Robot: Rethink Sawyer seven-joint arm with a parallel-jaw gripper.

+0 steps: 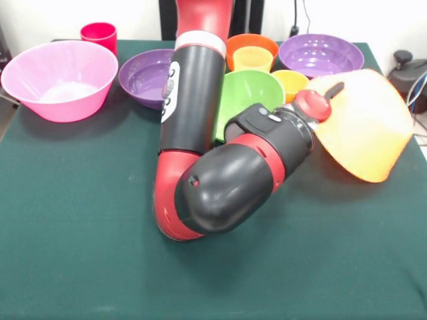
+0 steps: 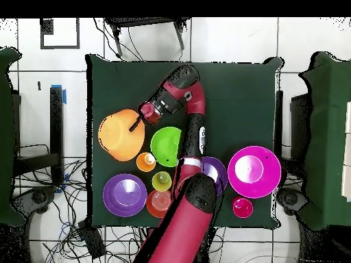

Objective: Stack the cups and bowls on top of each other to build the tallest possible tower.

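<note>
Front view, L to R: big pink bowl (image 1: pixel 60 80) at the table's left edge, red cup (image 1: pixel 99 33) just behind it, purple bowl (image 1: pixel 145 77) partly hidden by the arm. Green bowl (image 1: pixel 250 93) mid-table, w/ a pale yellow cup (image 1: pixel 253 59) sitting in front of an orange-red bowl (image 1: pixel 252 44) behind it, orange cup (image 1: pixel 291 82) beside, 2nd purple bowl (image 1: pixel 320 55) far back. Gripper (image 1: pixel 327 100) has the big orange bowl (image 1: pixel 367 130) tipped up off the cloth, one finger over the rim; jaws look clamped on that wall. Thin glossy plastic – prob light, flexy, slippery. Rim pinch seems the only hold; could swing or slip if moved fast.
</note>
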